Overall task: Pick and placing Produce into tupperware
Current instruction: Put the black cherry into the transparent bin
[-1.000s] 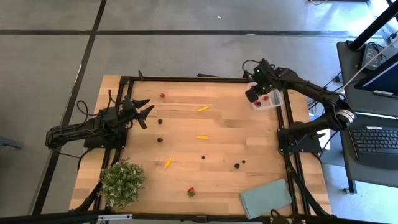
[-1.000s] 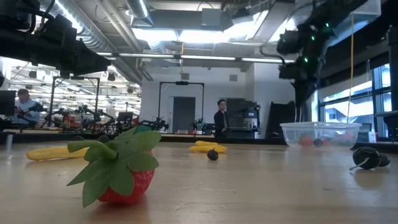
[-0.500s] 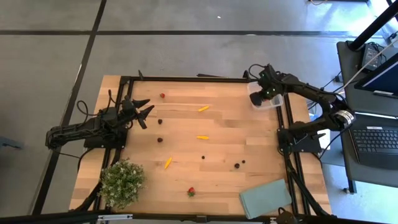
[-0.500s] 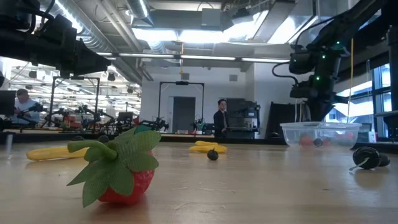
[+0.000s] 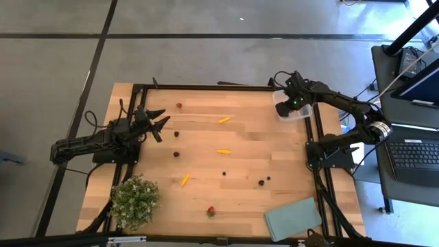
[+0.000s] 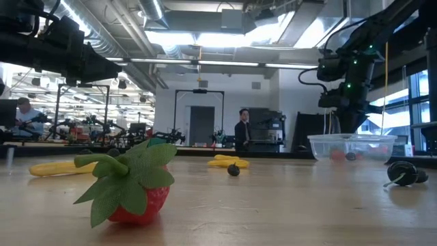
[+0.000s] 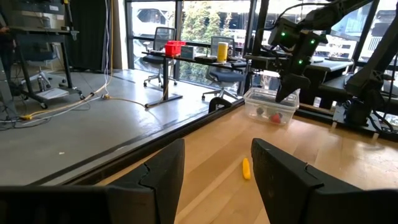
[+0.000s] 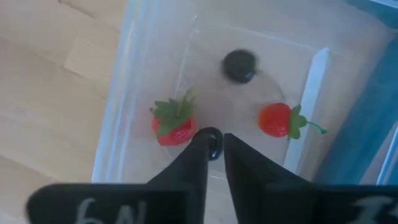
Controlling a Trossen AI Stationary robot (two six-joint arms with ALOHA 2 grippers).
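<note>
The clear tupperware (image 5: 282, 114) (image 8: 134, 93) stands at the table's far right corner. Two red strawberries (image 8: 173, 124) (image 8: 280, 120) and a blurred dark berry (image 8: 239, 65) lie on its floor. My right gripper (image 8: 214, 146) (image 5: 296, 104) points down into it, fingers a narrow gap apart. My left gripper (image 5: 161, 122) (image 7: 217, 180) waits open and level near the table's left edge. More produce lies loose on the wood: strawberries (image 5: 179, 106) (image 5: 210, 211), yellow slivers (image 5: 224, 119) (image 5: 223, 151) (image 5: 185, 180) and dark berries (image 5: 176, 134) (image 5: 260, 182). My right gripper has a small dark round piece (image 8: 212, 142) some way below its fingertips, seen from above along the fingers. The fingers do not touch it; it lies on the tupperware's floor below them.
A bushy green plant (image 5: 134, 200) stands at the near left corner and a flat grey-green rectangle (image 5: 293, 218) lies at the near right. The table's dark frame posts (image 5: 317, 147) rise by the right arm's base. A person (image 6: 242, 130) stands far back in the room.
My right gripper has gone down and toward the table's right edge, from the tupperware's left side to a place over its middle, then moved only slightly over the last half second. The left arm has not moved.
</note>
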